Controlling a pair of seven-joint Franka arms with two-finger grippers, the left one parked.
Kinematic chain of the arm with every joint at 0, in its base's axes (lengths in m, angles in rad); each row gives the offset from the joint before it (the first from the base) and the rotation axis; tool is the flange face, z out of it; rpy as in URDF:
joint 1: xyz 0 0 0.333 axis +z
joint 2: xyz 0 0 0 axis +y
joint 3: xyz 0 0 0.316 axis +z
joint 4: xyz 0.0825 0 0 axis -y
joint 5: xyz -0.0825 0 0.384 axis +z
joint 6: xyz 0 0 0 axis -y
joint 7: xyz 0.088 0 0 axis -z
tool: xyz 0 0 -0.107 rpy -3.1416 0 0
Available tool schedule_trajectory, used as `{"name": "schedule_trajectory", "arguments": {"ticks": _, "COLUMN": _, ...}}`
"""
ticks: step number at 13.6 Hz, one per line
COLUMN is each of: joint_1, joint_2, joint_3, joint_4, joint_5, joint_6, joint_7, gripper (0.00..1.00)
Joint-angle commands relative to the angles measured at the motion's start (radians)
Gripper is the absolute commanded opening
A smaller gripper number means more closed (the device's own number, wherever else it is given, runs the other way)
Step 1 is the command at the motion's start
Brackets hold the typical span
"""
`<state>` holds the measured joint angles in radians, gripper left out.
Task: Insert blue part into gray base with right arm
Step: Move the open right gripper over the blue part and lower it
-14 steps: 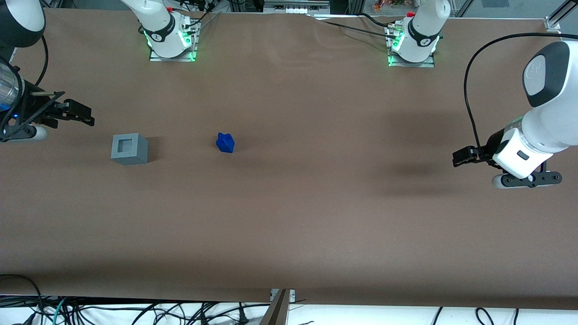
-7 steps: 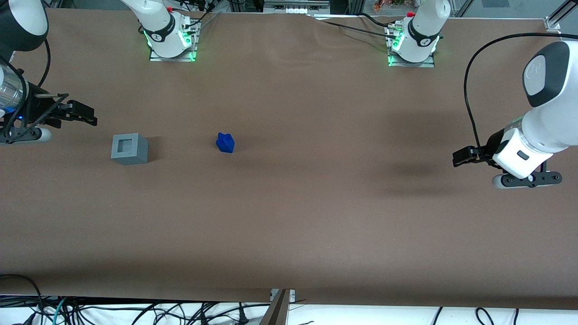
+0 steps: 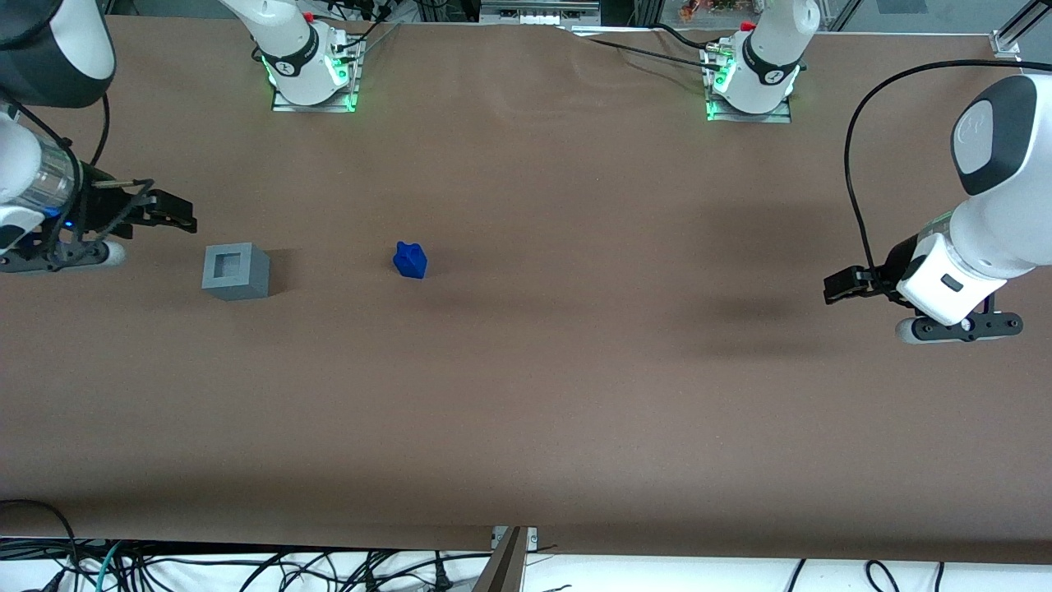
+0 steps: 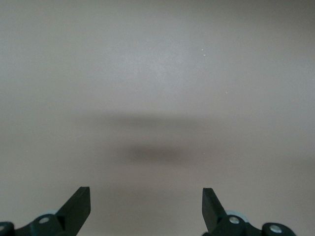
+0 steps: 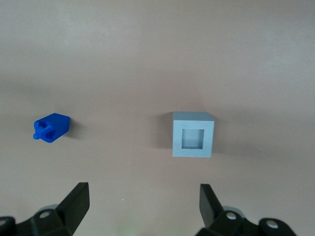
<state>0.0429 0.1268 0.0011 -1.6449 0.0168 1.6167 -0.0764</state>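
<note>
Front view: high, steeply downward over whole brown worktop point(image 3: 526, 395), far off; takes in claw point(image 3: 168, 214) at working arm's end, gray base point(image 3: 236, 271) just beside claw, blue part point(image 3: 410, 260) farther from claw.

Right wrist view: rides above claw point(image 5: 142, 206), faces down at worktop point(image 5: 147, 49), closer in; fingertips point(image 5: 78, 196) spread at frame edge. Shares gray base point(image 5: 193, 134) and blue part point(image 5: 51, 127) with front view.

Left wrist view: close, downward, bare worktop point(image 4: 157, 73) only.
</note>
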Motion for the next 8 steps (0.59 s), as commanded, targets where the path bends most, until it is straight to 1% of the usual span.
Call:
{"name": "schedule_trajectory", "arguments": {"ticks": 1, "joint_1": 0.087, "joint_2": 0.034, "joint_3": 0.000, "joint_4": -0.001, "joint_5": -0.001, "joint_6": 0.006, "joint_7": 0.081, "gripper": 0.99}}
{"name": "schedule_trajectory", "arguments": {"ticks": 3, "joint_1": 0.168, "joint_2": 0.062, "joint_3": 0.000, "joint_4": -0.009, "joint_5": -0.006, "joint_6": 0.047, "joint_7": 0.237, "gripper": 0.99}}
{"name": "schedule_trajectory", "arguments": {"ticks": 5, "joint_1": 0.247, "joint_2": 0.068, "joint_3": 0.000, "joint_4": -0.059, "joint_5": -0.009, "joint_6": 0.141, "joint_7": 0.387, "gripper": 0.99}}
{"name": "schedule_trajectory", "arguments": {"ticks": 8, "joint_1": 0.299, "joint_2": 0.053, "joint_3": 0.002, "joint_4": -0.194, "joint_5": -0.011, "joint_6": 0.280, "joint_7": 0.512, "gripper": 0.98}}
